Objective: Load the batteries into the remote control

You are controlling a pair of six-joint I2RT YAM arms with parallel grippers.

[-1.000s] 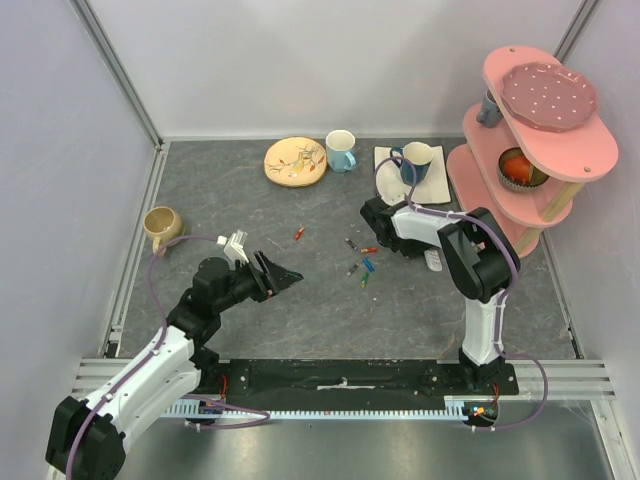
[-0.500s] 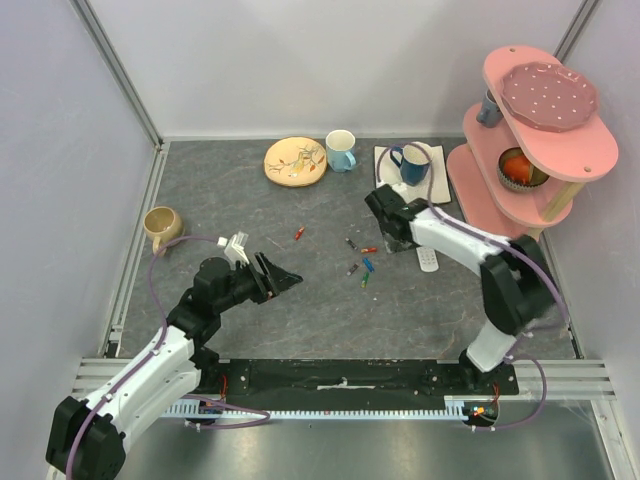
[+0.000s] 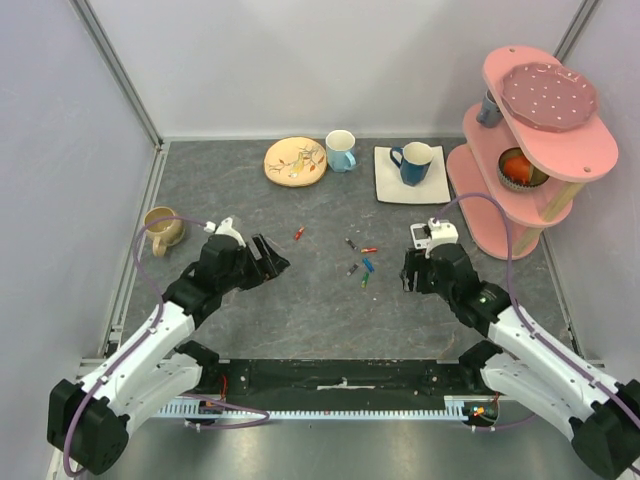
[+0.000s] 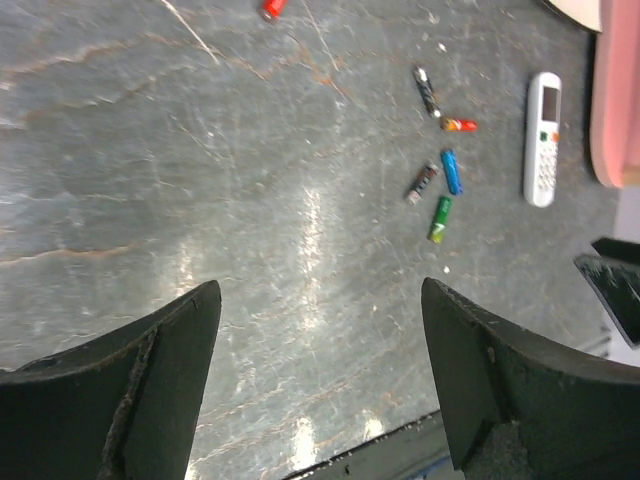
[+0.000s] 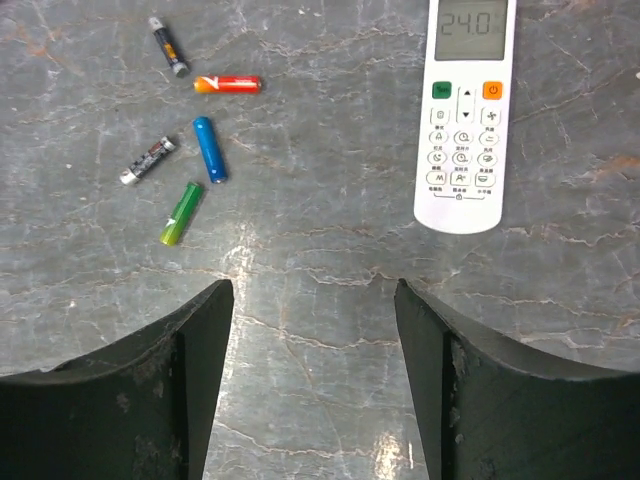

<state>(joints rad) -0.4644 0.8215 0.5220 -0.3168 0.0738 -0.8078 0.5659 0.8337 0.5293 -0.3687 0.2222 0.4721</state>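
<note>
The white remote control [image 5: 463, 120] lies face up on the grey table, its display end away from my right gripper [image 5: 313, 290]; it also shows in the left wrist view as the remote control [image 4: 542, 138]. In the top view my right arm hides part of it. Several batteries lie loose left of it: orange [image 5: 228, 84], blue [image 5: 209, 148], green [image 5: 181, 212] and two dark grey ones [image 5: 148, 160]. A red battery [image 3: 299, 234] lies apart, further left. My right gripper [image 3: 408, 272] is open and empty just short of the remote. My left gripper [image 3: 268, 256] [image 4: 320, 290] is open and empty, left of the batteries [image 3: 362, 264].
At the back stand a patterned plate [image 3: 296, 161], a light blue mug [image 3: 341, 150] and a dark blue mug [image 3: 412, 163] on a white square plate [image 3: 388, 186]. A beige mug [image 3: 162, 228] sits at the left. A pink tiered shelf [image 3: 530, 140] fills the right rear.
My right arm has swung back from over the remote toward the near edge and its jaws have opened wider. My left gripper has shifted slightly away from the bases and opened wider.
</note>
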